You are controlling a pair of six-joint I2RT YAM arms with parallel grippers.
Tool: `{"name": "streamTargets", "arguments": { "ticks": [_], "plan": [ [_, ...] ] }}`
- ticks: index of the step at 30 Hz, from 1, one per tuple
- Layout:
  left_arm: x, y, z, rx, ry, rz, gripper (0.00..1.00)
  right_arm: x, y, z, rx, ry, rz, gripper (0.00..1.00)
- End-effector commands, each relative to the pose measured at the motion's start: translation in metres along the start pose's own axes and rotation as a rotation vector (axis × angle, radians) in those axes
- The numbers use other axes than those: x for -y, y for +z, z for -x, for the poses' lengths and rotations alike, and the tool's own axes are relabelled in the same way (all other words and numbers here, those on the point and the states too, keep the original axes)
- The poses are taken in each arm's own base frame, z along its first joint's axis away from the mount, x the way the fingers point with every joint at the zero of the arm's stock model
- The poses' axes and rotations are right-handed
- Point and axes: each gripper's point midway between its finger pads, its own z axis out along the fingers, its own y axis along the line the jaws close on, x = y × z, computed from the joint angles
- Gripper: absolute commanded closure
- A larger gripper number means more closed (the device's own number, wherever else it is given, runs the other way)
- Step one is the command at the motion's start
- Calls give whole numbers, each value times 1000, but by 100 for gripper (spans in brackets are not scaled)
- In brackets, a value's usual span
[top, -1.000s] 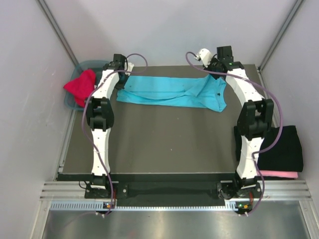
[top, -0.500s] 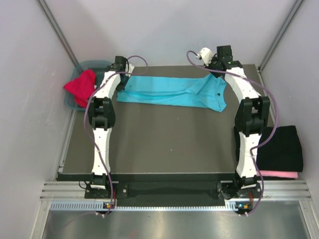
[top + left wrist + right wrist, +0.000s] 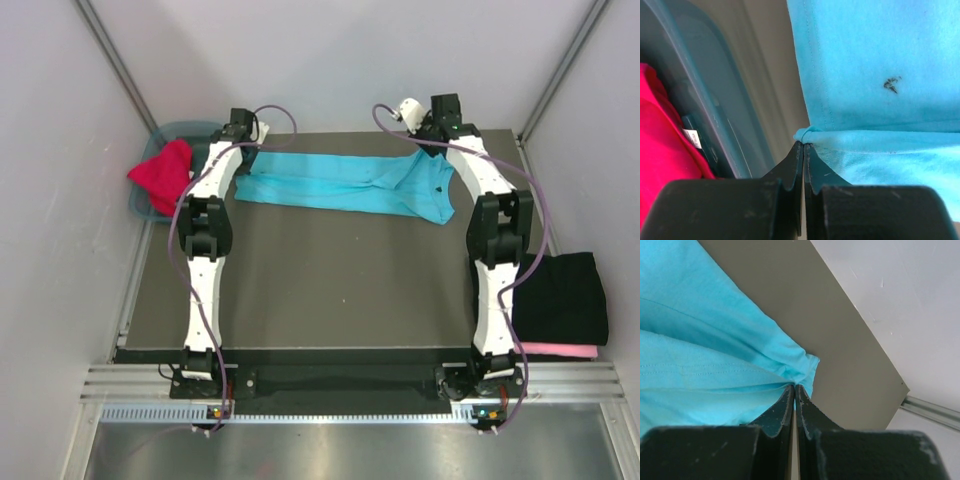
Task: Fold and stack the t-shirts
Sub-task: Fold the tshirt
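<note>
Crimson t-shirt point(image 3: 164, 173) heaped in teal tub point(image 3: 186, 127).

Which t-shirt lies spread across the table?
The turquoise t-shirt, pinched by the left gripper and right gripper. The red t-shirt is bunched in the tub; the black t-shirt and pink t-shirt are folded.
</note>
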Motion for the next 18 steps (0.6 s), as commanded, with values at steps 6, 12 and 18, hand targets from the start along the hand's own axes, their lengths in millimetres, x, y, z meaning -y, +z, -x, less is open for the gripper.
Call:
{"name": "streamTargets", "arguments": {
  "ticks": [6,12,18],
  "plan": [
    [-20,-2,23,65,-45,143,68,40,-12,19,38,38,-180,81],
    [-37,-42,52,168,-91,179,59,41,-46,38,121,69,-163,64],
    [4,-58,34,120,10,41,64,-65,-45,24,131,33,290,65]
  ]
}}
